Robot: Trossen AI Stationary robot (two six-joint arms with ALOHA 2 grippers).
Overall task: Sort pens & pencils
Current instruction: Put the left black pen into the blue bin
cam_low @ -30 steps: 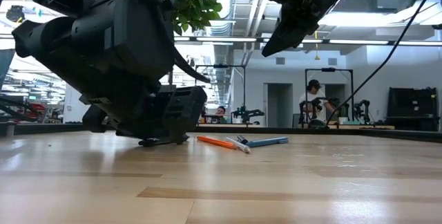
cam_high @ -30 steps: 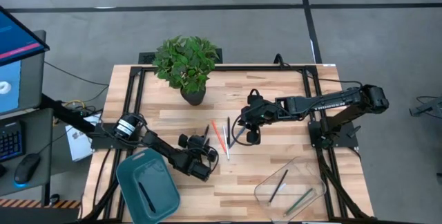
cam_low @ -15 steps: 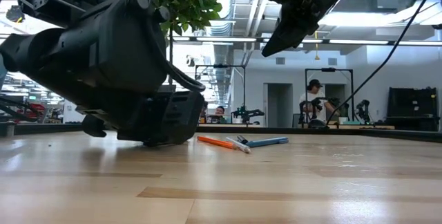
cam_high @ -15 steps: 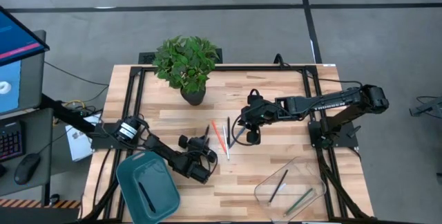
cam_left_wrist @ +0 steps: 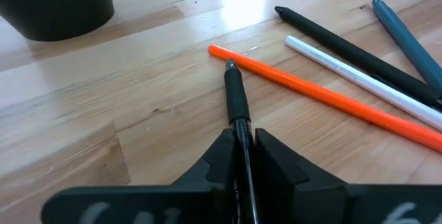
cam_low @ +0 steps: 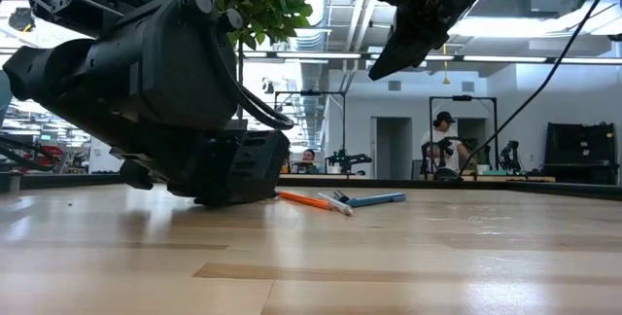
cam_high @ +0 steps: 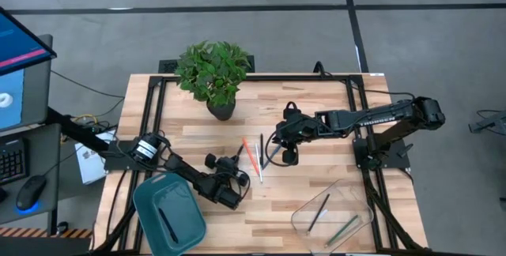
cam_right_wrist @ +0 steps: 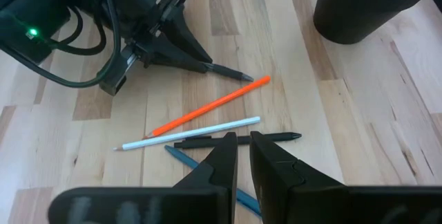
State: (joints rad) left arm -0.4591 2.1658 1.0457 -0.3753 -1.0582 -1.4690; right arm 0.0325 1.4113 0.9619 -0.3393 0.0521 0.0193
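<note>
A black pen (cam_left_wrist: 235, 99) lies on the wooden table (cam_high: 316, 114), and my left gripper (cam_left_wrist: 243, 144) is shut on it, low over the table's left middle (cam_high: 234, 169). Its tip points at the end of an orange pencil (cam_left_wrist: 324, 96). Beside that lie a white pencil (cam_left_wrist: 345, 72), another black pen (cam_left_wrist: 352, 51) and a blue pen (cam_left_wrist: 407, 37), all flat on the table. My right gripper (cam_right_wrist: 242, 148) hangs slightly open above this group (cam_high: 286, 157) and holds nothing. My left gripper pinches the black pen's thin rear shaft (cam_left_wrist: 242, 131) between its two fingers. The fingers slant down from the table's near left and lie along the pen. The thicker front part and the tip (cam_left_wrist: 231, 65) stick out ahead of the fingertips, low at the table.
A teal bin (cam_high: 168, 212) with a dark pen in it stands at the near left. A clear container (cam_high: 332, 212) with two pens stands at the near right. A potted plant (cam_high: 213, 74) stands at the far middle of the table.
My left gripper has shut on the black pen while staying in place. The pen has kept its place on the table.
</note>
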